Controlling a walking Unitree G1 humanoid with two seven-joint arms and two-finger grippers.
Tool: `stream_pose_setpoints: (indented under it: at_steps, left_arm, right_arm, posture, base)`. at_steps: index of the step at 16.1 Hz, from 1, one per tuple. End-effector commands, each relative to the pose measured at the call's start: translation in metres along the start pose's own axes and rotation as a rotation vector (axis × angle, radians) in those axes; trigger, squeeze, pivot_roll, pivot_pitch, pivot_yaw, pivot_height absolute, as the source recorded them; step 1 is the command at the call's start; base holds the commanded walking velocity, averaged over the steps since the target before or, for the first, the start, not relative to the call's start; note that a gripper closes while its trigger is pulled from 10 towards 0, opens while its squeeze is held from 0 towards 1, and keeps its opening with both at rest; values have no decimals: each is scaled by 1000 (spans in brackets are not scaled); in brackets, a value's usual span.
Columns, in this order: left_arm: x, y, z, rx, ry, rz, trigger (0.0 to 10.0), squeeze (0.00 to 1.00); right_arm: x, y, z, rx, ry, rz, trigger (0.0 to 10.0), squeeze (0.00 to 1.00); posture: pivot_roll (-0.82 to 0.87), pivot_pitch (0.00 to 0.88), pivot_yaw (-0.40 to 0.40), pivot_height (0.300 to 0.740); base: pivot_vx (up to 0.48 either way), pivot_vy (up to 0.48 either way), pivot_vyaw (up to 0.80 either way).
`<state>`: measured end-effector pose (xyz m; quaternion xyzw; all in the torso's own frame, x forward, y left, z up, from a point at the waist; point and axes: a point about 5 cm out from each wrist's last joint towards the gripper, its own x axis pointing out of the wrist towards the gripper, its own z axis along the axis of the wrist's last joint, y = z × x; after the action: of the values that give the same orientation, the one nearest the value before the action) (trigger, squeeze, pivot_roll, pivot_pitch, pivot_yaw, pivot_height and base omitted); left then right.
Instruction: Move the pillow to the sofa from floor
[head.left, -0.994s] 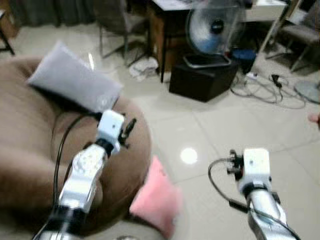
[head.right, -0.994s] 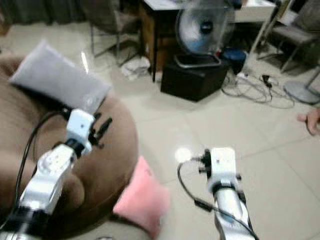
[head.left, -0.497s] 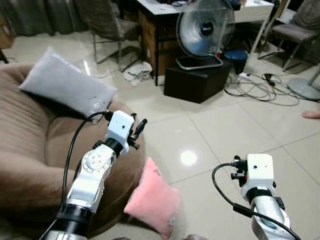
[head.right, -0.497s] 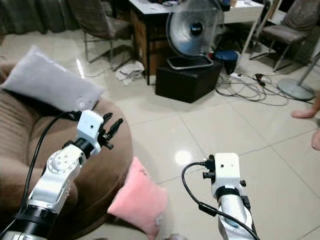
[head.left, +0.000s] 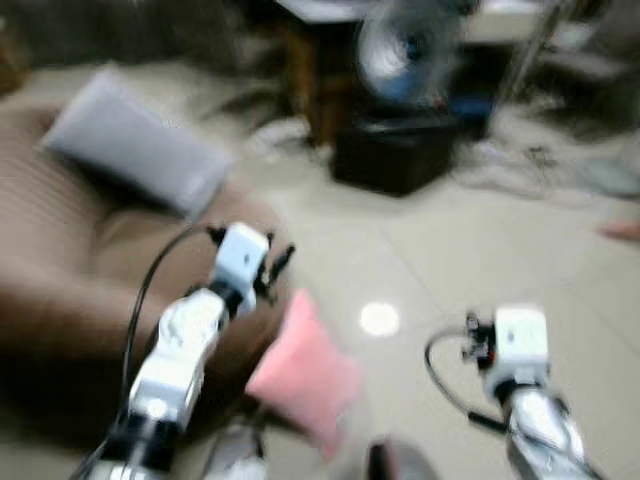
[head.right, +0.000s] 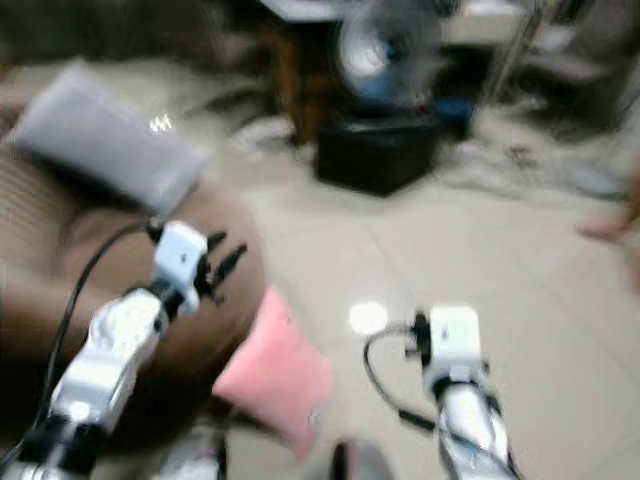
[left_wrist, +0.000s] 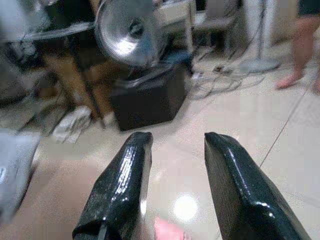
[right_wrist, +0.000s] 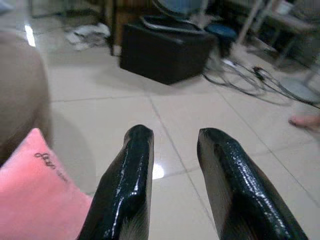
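A pink pillow (head.left: 303, 372) leans on the tiled floor against the front of the brown sofa (head.left: 60, 280); its corner also shows in the right wrist view as the pink pillow (right_wrist: 37, 187). A grey pillow (head.left: 135, 150) lies on the sofa's back left. My left gripper (head.left: 282, 260) hovers open over the sofa's front edge, just above and left of the pink pillow, holding nothing. My right gripper (right_wrist: 172, 185) hangs open over the bare tiles to the pillow's right. The head views are blurred.
A black box (head.left: 398, 155) with a round fan (head.left: 410, 50) on it stands across the floor, beside a dark table. Cables (right_wrist: 240, 75) trail over the tiles at the right. A person's foot (right_wrist: 305, 121) is at the far right.
The head views have shifted and blurred, so the camera is moving. Both grippers keep roughly the same pose, open and holding nothing. The pink pillow still leans against the sofa.
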<state>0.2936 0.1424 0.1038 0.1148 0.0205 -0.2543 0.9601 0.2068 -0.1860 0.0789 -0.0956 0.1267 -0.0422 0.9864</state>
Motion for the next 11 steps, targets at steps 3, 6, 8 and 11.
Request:
stream_pose_setpoints:
  at_steps: [3,6,8,11]
  left_arm:
    - [1,1,3,22,-11,-15,10000,0]
    - [3,1,5,20,-21,-25,10000,0]
    - [5,0,4,26,-11,-38,10000,0]
    - [6,-1,3,22,-4,-47,10000,0]
  right_arm:
    - [-2,1,-4,11,11,-3,10000,0]
    - [-3,2,-5,6,14,-2,10000,0]
    - [-3,2,-8,-14,27,-3,10000,0]
    - [-2,1,-8,-15,25,-3,10000,0]
  posture:
    - [-6,16,-20,580]
    - [-6,16,-20,561]
    - [-9,14,-16,561]
    - [-9,13,-17,561]
  base:
    - [0,0,0]
    - [0,0,0]
    - [150,0,0]
    - [351,0,0]
